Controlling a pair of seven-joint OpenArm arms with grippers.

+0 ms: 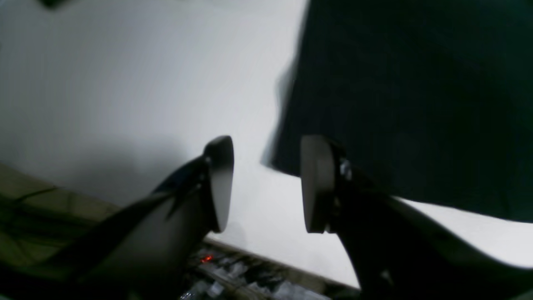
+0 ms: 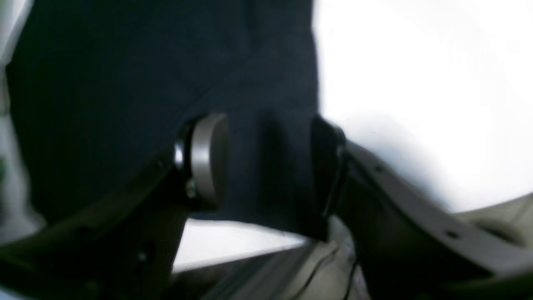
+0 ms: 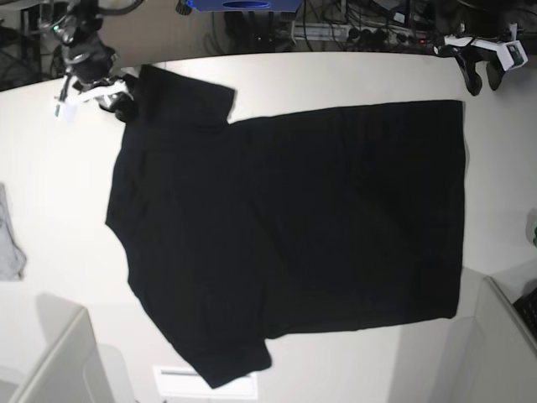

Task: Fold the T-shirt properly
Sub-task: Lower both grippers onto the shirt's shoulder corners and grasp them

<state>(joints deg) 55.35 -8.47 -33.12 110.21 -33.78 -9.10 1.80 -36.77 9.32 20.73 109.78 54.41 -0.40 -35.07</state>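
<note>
The black T-shirt (image 3: 285, 227) lies spread flat on the white table (image 3: 352, 75), with its plain side up, sleeves to the left and hem to the right. No print or neck label shows. My right gripper (image 3: 126, 99) is at the far-left sleeve. In the right wrist view the gripper (image 2: 268, 164) is open, with the sleeve's edge (image 2: 258, 62) between its jaws. My left gripper (image 3: 484, 80) hovers at the far right, just beyond the hem corner. In the left wrist view it (image 1: 268, 183) is open and empty, with the shirt (image 1: 416, 83) just ahead and to its right.
A small grey cloth (image 3: 8, 239) lies at the table's left edge. Grey box corners stand at the bottom left (image 3: 59, 361) and bottom right (image 3: 503, 336). Cables and gear lie beyond the table's far edge (image 3: 352, 25).
</note>
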